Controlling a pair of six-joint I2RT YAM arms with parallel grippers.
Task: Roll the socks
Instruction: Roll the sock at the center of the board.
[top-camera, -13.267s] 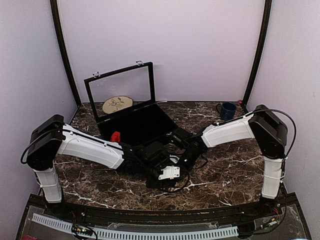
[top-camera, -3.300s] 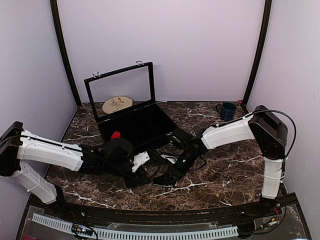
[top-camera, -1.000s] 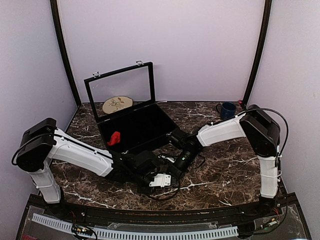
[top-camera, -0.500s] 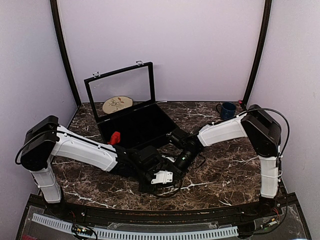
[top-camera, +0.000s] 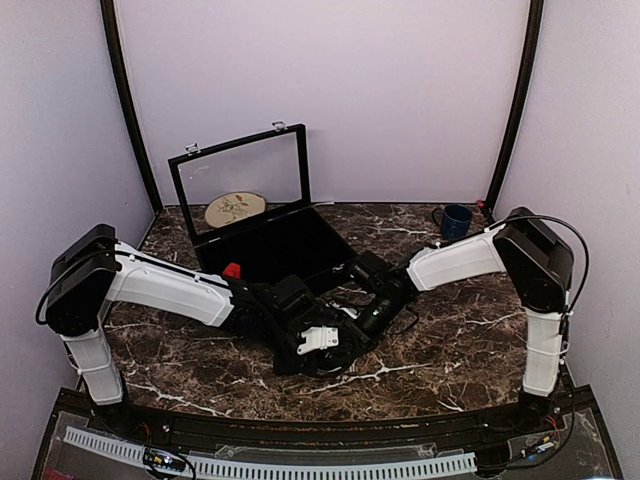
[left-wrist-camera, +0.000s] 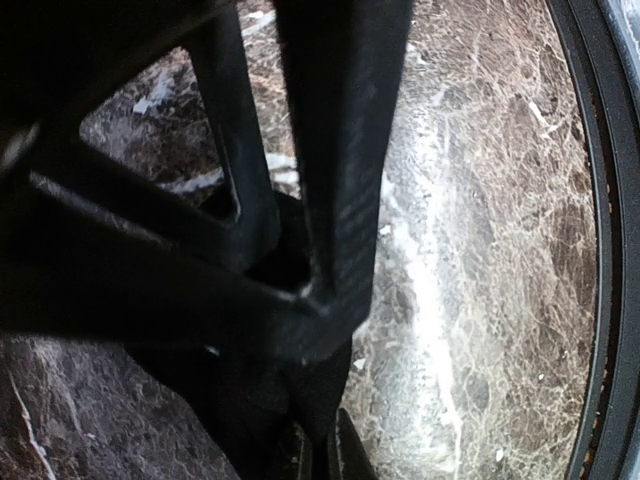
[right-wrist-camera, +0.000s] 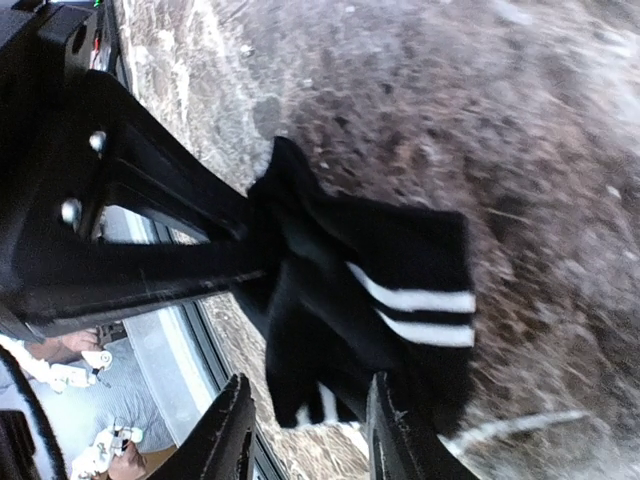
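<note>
Right fingers (right-wrist-camera: 230, 435) have spread apart beside the black striped sock (right-wrist-camera: 340, 300) on the bench (right-wrist-camera: 550, 130); left fingers (left-wrist-camera: 345, 150) are clamped on it.

A robot lab booth: plain lilac walls (top-camera: 400, 100) and black posts (top-camera: 127, 110) enclose the marble table (top-camera: 460, 350); two arms (top-camera: 165, 288) are bolted at its near edge.

Marble table (top-camera: 470, 330) bears a case (top-camera: 270, 250), mug (top-camera: 456, 221), black sock (right-wrist-camera: 370, 290).

Even overhead light; bright, mostly sharp wrist views
</note>
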